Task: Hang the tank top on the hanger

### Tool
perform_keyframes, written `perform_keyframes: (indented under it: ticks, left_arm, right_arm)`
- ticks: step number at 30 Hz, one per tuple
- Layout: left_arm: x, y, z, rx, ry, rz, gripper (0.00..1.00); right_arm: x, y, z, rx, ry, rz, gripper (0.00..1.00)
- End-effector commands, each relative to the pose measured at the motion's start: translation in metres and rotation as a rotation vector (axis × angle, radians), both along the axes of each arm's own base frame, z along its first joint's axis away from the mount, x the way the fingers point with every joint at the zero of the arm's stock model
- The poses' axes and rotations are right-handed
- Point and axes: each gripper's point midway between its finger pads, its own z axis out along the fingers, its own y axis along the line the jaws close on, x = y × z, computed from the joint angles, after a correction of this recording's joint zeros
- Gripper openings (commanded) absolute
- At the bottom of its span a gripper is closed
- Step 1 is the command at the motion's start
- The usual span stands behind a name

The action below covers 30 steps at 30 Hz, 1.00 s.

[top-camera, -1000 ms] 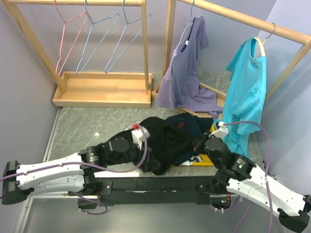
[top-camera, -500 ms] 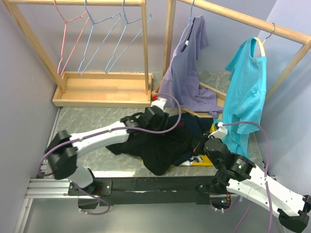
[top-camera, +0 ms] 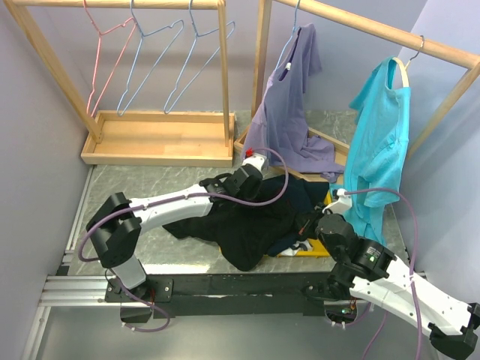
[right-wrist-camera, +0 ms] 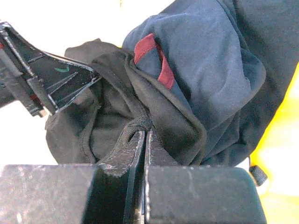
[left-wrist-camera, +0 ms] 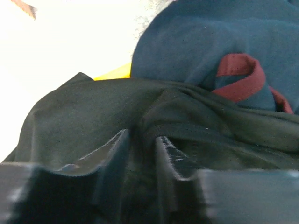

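Observation:
The black tank top (top-camera: pixel 229 229) lies crumpled in the clothes pile at mid-table. My left gripper (top-camera: pixel 256 193) reaches down into the far side of the pile. In the left wrist view its fingers (left-wrist-camera: pixel 119 151) stand close together around a raised fold of the tank top (left-wrist-camera: pixel 84 116). My right gripper (top-camera: pixel 306 222) sits at the pile's right side. Its jaws (right-wrist-camera: pixel 145 133) are shut on a hemmed edge of the tank top (right-wrist-camera: pixel 107 116). Two pale blue-grey wire hangers (top-camera: pixel 139 35) hang empty on the left rack.
A navy garment with a red collar (top-camera: pixel 300 191) lies against the tank top, over something yellow (top-camera: pixel 296 247). A pink wire hanger (top-camera: pixel 101 60) hangs on the left wooden rack (top-camera: pixel 157 139). A lilac shirt (top-camera: pixel 289 112) and a teal shirt (top-camera: pixel 382 142) hang on the right rack.
My left arm swung from the near side of the clothes pile to the far side, and its jaws narrowed onto a fold of black fabric. The right arm has not moved.

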Motion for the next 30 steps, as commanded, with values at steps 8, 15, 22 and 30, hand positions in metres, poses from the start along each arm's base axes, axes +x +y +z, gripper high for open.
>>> perform_keyframes:
  ticks: [8, 15, 22, 30]
  left_arm:
    - [0.016, 0.052, 0.130, -0.152, -0.262, 0.230, 0.01]
    - [-0.003, 0.147, 0.288, -0.260, -0.536, 0.401, 0.01]
    - [-0.021, 0.214, 0.437, -0.357, -0.811, 0.507, 0.01]
    - [-0.035, 0.240, 0.526, -0.469, -0.978, 0.541, 0.01]
  right_arm:
    - [0.027, 0.022, 0.103, 0.060, -0.219, 0.033, 0.00]
    - [0.064, 0.093, 0.235, 0.057, -0.468, 0.213, 0.00]
    - [0.095, 0.130, 0.419, 0.158, -0.772, 0.359, 0.00]
    - [0.119, 0.141, 0.514, 0.242, -0.959, 0.480, 0.00]
